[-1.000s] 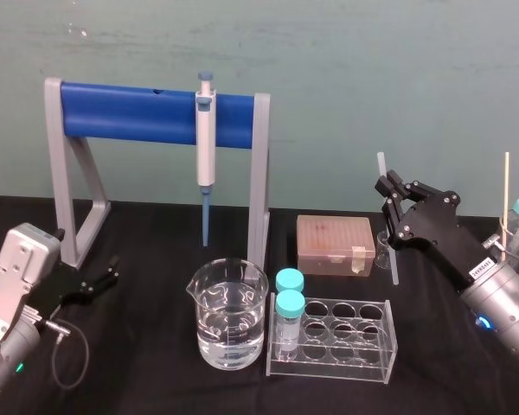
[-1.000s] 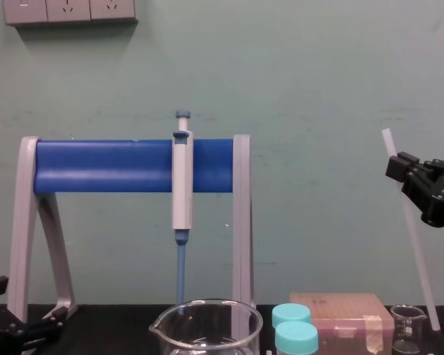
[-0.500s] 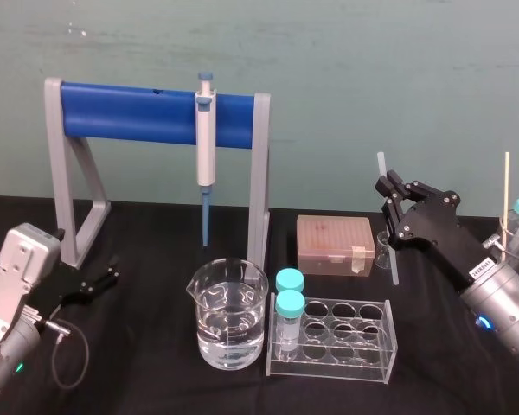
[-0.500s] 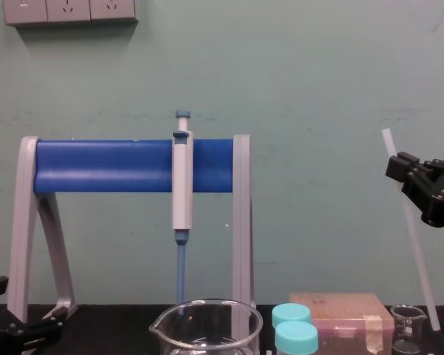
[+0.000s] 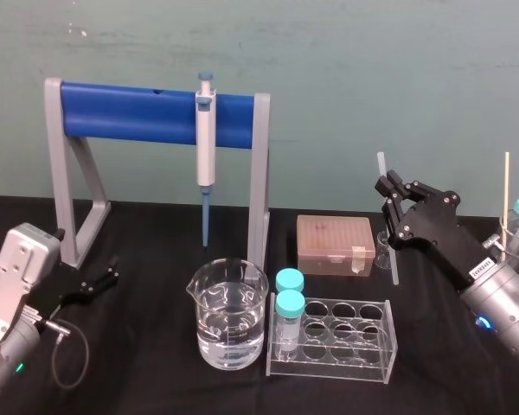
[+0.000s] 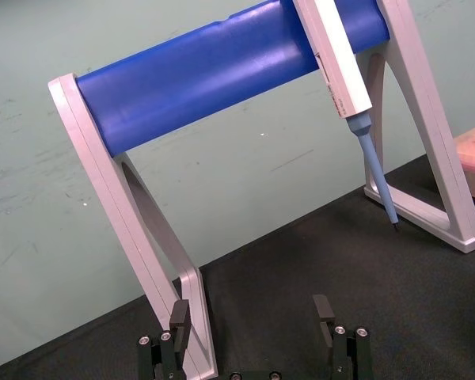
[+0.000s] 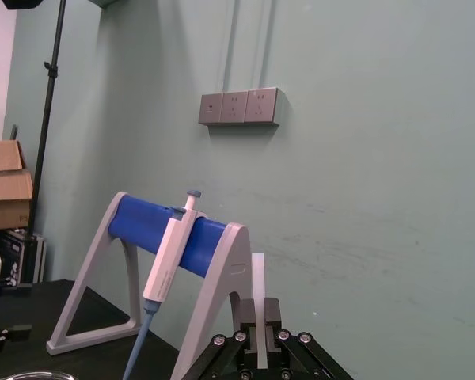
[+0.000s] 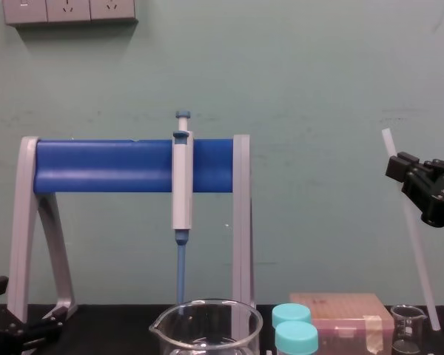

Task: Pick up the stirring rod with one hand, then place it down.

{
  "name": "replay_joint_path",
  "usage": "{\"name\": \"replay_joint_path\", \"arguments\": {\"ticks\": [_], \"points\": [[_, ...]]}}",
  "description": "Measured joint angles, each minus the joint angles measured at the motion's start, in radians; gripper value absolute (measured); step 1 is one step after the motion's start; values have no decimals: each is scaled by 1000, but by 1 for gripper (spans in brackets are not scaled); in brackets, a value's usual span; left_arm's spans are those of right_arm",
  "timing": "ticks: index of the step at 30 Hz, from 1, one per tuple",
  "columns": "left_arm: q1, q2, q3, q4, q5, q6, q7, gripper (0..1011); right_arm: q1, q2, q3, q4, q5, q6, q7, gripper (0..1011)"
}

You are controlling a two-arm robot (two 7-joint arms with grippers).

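Nothing has visibly shifted since a second ago. From the head, the black, blocky right gripper (image 5: 389, 187) at far right pinches the long translucent-white stirring rod (image 5: 394, 259) near its top. The rod is nearly upright, its lower end just right of a small clear glass beaker (image 5: 382, 249). The black left gripper (image 5: 102, 279) sits low at near left. Its wrist camera shows its fingers spread apart, facing a grey-legged stand with a blue bar (image 6: 206, 75). From the right wrist, the fingers press together on the rod. From the chest, the rod leans, top tilted left.
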Motion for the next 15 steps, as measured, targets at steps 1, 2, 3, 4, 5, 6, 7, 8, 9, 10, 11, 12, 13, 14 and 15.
{"name": "replay_joint_path", "arguments": {"ticks": [1,2,3,4,5,6,7,8,9,10,11,12,13,14,15], "points": [[0,0,0,0,0,0,0,1001,0,0,0,0,-1,0,0,58],[0,0,0,0,0,0,0,1001,0,0,0,0,-1,0,0,58],[0,0,0,0,0,0,0,1000,-1,-2,1,-3,-8,2,0,58],[0,0,0,0,0,0,0,1000,-1,-2,1,-3,-8,2,0,58],[0,0,0,0,0,0,0,1000,-2,-2,1,-6,-13,4,0,58],[0,0,0,0,0,0,0,1001,-2,-2,1,-8,-16,6,0,58],[0,0,0,0,0,0,0,1000,-2,-3,1,-9,-18,6,0,58],[0,0,0,0,0,0,0,1000,-2,-3,0,-10,-19,7,0,58],[0,0,0,0,0,0,0,1000,-2,-3,0,-11,-20,7,2,58],[0,0,0,0,0,0,0,1001,-2,-3,-1,-12,-20,7,4,58],[0,0,0,0,0,0,0,1000,-2,-3,-3,-13,-21,8,7,58],[0,0,0,0,0,0,0,1000,-2,-3,-4,-14,-22,7,9,58],[0,0,0,0,0,0,0,1000,-2,-3,-6,-15,-22,7,13,58],[0,0,0,0,0,0,0,1000,-2,-3,-7,-16,-22,7,15,58],[0,0,0,0,0,0,0,1000,-2,-3,-8,-17,-22,7,17,58]]}}
